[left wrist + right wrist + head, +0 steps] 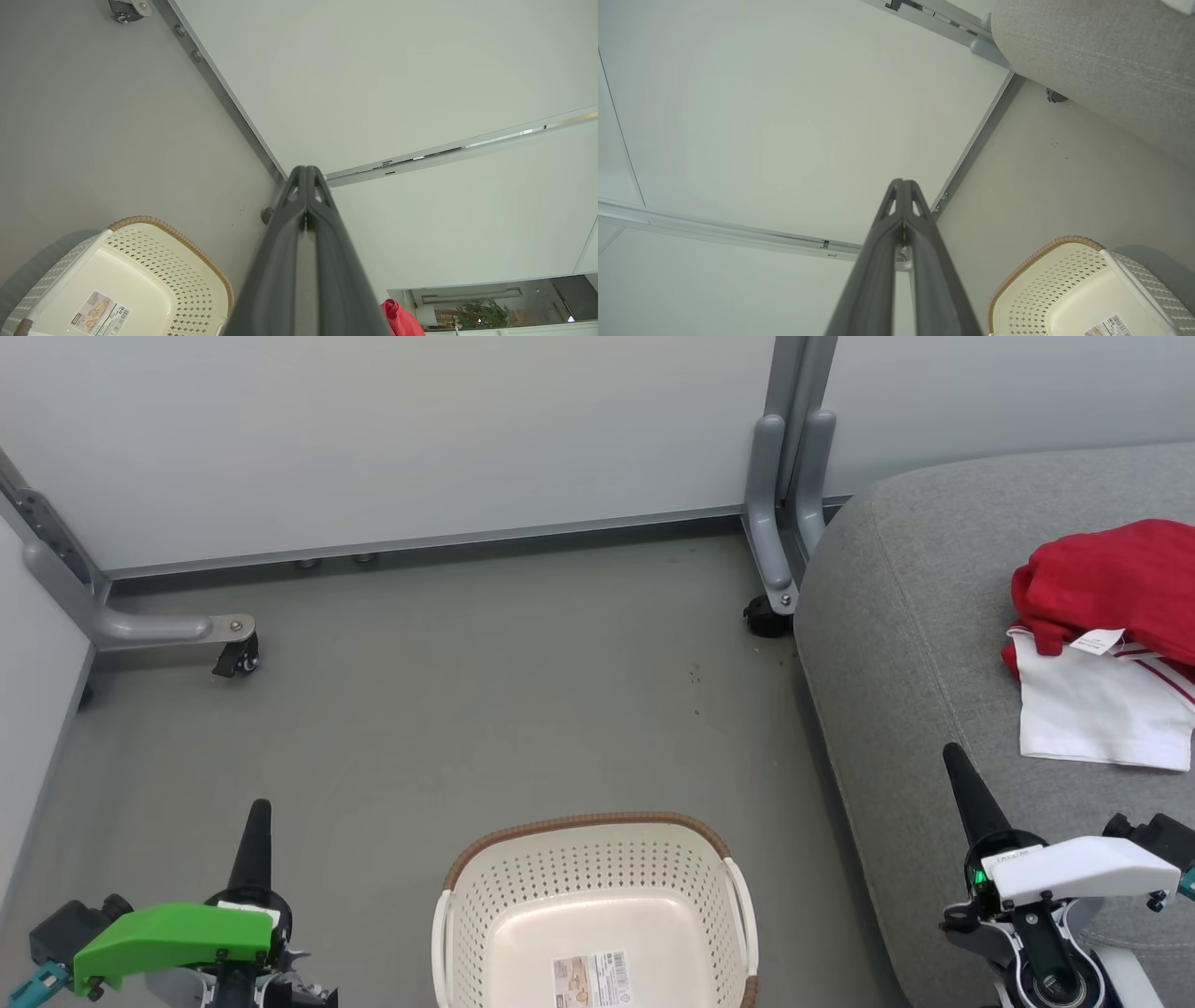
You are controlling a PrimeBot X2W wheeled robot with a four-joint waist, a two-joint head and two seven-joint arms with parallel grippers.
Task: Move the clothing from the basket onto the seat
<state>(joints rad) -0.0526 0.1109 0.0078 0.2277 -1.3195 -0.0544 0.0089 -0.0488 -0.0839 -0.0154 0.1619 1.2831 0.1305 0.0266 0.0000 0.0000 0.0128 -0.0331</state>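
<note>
Head view is showing red-and-white fabric clothing [1111, 579] lying on the light-grey upholstered seat [896, 644], the cream perforated plastic basket [597, 868] sitting empty, and the left gripper [259, 810] and right gripper [953, 753] each shut, so parking both clear seems wisest.

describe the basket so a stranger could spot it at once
Find the big grey seat on the right; the basket stands on the floor left of it. Cream perforated plastic with a brown woven rim sets it apart.

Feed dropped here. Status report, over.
Left hand shut, empty. Right hand shut, empty. Clothing on seat; basket empty. Nothing in the way.
</note>
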